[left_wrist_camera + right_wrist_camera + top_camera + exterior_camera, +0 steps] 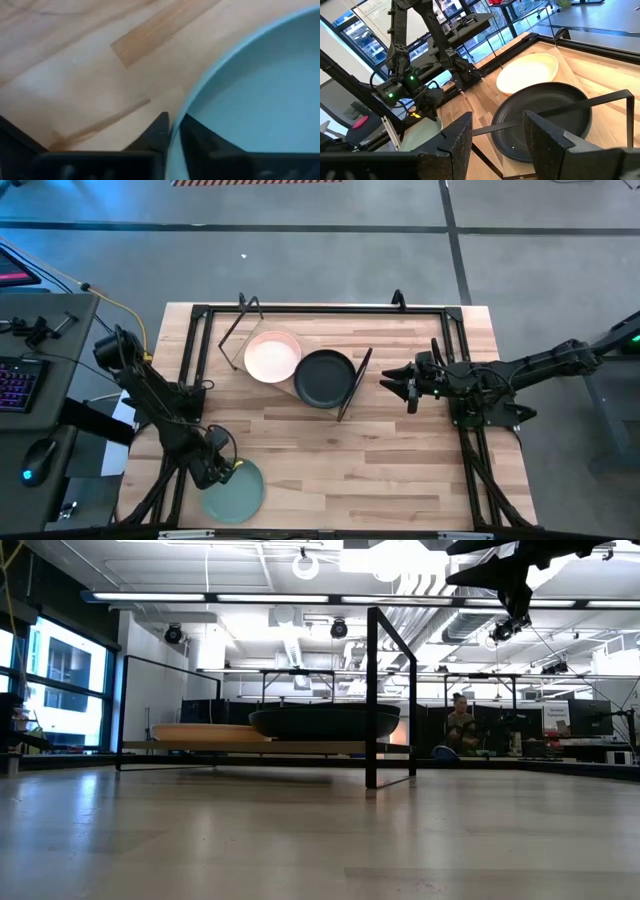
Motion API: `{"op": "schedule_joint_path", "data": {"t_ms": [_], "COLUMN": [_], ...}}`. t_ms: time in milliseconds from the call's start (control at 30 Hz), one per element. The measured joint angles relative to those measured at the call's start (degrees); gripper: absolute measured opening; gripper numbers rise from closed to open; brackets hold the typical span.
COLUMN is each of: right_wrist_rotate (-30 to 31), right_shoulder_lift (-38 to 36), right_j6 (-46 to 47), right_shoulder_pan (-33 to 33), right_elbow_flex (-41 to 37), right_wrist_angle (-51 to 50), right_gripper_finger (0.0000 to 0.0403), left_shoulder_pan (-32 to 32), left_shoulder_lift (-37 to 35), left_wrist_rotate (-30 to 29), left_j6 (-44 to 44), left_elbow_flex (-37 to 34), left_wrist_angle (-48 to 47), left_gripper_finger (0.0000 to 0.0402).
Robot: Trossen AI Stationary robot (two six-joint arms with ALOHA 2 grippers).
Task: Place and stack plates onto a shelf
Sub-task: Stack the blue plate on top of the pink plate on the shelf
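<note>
Gripping the mint plate (234, 489) by its rim, the left hand (222, 470) should lift level toward the shelf (300, 385); the right hand (408, 388) waits open.

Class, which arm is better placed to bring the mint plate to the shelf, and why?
Left. Its tool already pinches the mint plate rim; the right tool hangs open beside the shelf.

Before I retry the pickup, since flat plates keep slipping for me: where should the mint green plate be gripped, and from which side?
Grip the light mint green round plate at its raised rim, on the edge facing the left arm. It lies flat on the butcher-block tabletop, so only the thin lip gives purchase. The left tool already straddles that rim, one finger inside and one outside. The right tool waits open beside the shelf.
</note>
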Motion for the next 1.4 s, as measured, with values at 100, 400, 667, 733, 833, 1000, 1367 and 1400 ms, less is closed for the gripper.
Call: {"op": "schedule_joint_path", "data": {"t_ms": [100, 400, 667, 733, 833, 1000, 1367, 1400], "right_wrist_rotate": [0.02, 0.02, 0.02, 0.02, 0.02, 0.02, 0.02, 0.02], "right_shoulder_lift": [0.0, 0.0, 0.0, 0.0, 0.0, 0.0, 0.0, 0.0], "right_j6": [0.0, -0.02, 0.13, 0.13, 0.07, 0.0, 1.02, 1.41], "right_shoulder_pan": [0.0, 0.0, 0.0, 0.0, 0.0, 0.0, 0.01, 0.01], "right_elbow_flex": [0.0, 0.0, 0.0, 0.0, 0.0, 0.0, 0.0, 0.0], "right_wrist_angle": [0.0, -0.04, -0.83, -0.89, -0.89, -0.98, -1.85, -1.92], "right_gripper_finger": [0.0155, 0.0155, 0.0155, 0.0155, 0.0155, 0.0155, 0.0155, 0.0155], "left_shoulder_pan": [1.53, 12.59, 26.54, 30.19, 34.81, 39.99, 45.45, 45.71], "left_shoulder_lift": [-2.61, -20.15, -29.49, -29.26, -26.72, -19.09, -8.23, -8.25], "left_wrist_rotate": [-0.56, -13.52, -46.18, -49.44, -51.21, -51.54, -49.83, -49.36], "left_j6": [0.04, 2.62, -0.89, -0.7, 0.56, -10.69, -13.41, -13.43], "left_elbow_flex": [0.0, 2.38, 4.96, 4.96, 4.94, 4.92, 4.9, 4.87], "left_wrist_angle": [-0.48, -11.5, -22.45, -21.82, -19.56, -17.3, -7.27, -8.26], "left_gripper_finger": [0.0011, 0.0003, 0.0001, 0.0001, 0.0001, 0.0001, 0.0001, 0.0001]}}
